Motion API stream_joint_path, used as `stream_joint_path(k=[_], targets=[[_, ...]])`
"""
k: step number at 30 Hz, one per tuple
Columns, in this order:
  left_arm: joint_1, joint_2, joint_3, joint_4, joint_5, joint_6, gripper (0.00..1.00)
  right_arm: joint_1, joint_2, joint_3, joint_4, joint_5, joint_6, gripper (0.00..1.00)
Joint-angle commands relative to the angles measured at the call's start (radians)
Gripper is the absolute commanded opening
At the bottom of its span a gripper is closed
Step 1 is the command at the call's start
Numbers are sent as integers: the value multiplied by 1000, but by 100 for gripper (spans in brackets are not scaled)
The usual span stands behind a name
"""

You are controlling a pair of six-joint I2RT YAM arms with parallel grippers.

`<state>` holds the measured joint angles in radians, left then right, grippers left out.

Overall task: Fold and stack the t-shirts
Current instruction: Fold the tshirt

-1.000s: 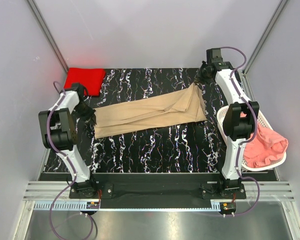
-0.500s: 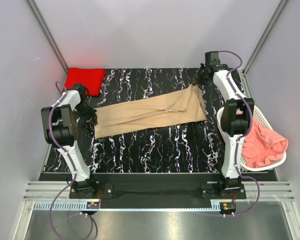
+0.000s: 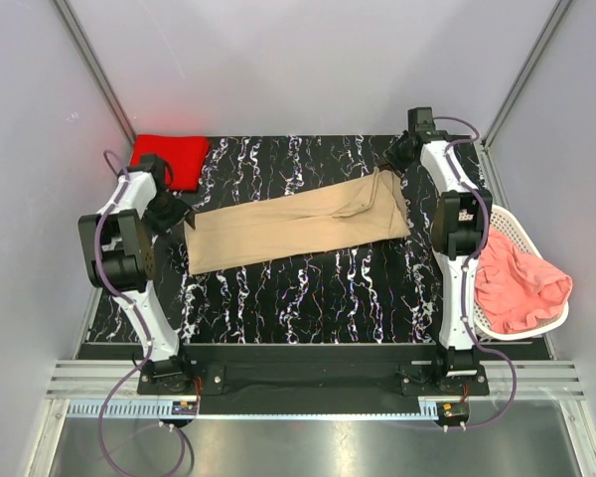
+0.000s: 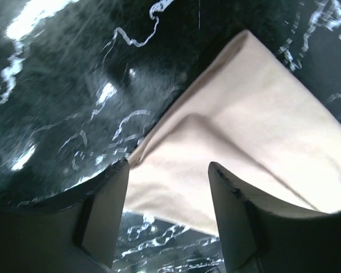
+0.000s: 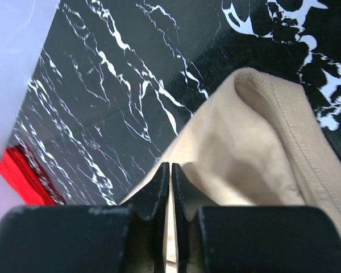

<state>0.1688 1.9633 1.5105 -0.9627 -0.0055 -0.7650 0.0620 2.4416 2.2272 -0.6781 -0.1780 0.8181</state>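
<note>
White lattice basket (image 3: 515, 231), black marbled table (image 3: 318, 283)

Colour rundown: the worktop (image 3: 308, 288) is black with white marble-style veining. The tan t-shirt (image 3: 288, 227) is plain beige, no print, with matching stitching on the hem. The red t-shirt (image 3: 169, 156) is solid bright red, and the salmon-pink t-shirt (image 3: 521, 288) is plain too. The basket (image 3: 504, 218) is white lattice. The arms (image 3: 149, 323) are white with black joints and purple cables (image 3: 101, 248), and the fingers (image 5: 153, 193) are black. The walls (image 3: 298, 60) are pale grey.

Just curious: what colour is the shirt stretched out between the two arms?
The t-shirt is plain tan; clearest from the top camera.
</note>
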Motion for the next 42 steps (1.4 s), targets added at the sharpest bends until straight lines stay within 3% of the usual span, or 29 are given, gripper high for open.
stream_joint_path(k=[1, 2, 3, 4, 5, 8, 10, 15, 20, 23, 26, 28, 42], targets=[[0, -145, 33, -27, -54, 38, 64, -4, 25, 110, -44, -21, 127, 11], [-3, -165, 18, -16, -50, 44, 64, -5, 36, 159, -58, -24, 147, 13], [-12, -203, -14, -8, -28, 59, 65, -7, 68, 193, -98, -41, 177, 28], [-18, -222, -36, 2, -18, 67, 65, -7, 85, 233, -127, -47, 182, 28], [-26, -240, -58, 22, -7, 75, 65, -5, 100, 300, -149, -58, 179, 37], [-74, -316, -145, 94, 61, 111, 65, -7, 83, 330, -227, -69, 97, 42], [-124, -358, -203, 142, 122, 130, 64, -7, -10, 286, -268, -29, -37, 43], [-241, -337, -236, 222, 196, 130, 62, -5, -261, -53, -376, 50, -294, 44], [-249, -235, -233, 220, 248, 104, 60, -7, -581, -514, -290, 114, -418, 49], [-246, -190, -216, 170, 210, 107, 60, -5, -644, -628, -250, 104, -471, 45], [-238, -130, -200, 128, 213, 104, 59, -5, -645, -679, -238, 104, -519, 30], [-233, -106, -208, 124, 194, 101, 59, -5, -630, -702, -196, 97, -531, 27], [-3, 51, -223, 61, 114, 187, 59, 85, -518, -664, -190, 130, -576, 38]])
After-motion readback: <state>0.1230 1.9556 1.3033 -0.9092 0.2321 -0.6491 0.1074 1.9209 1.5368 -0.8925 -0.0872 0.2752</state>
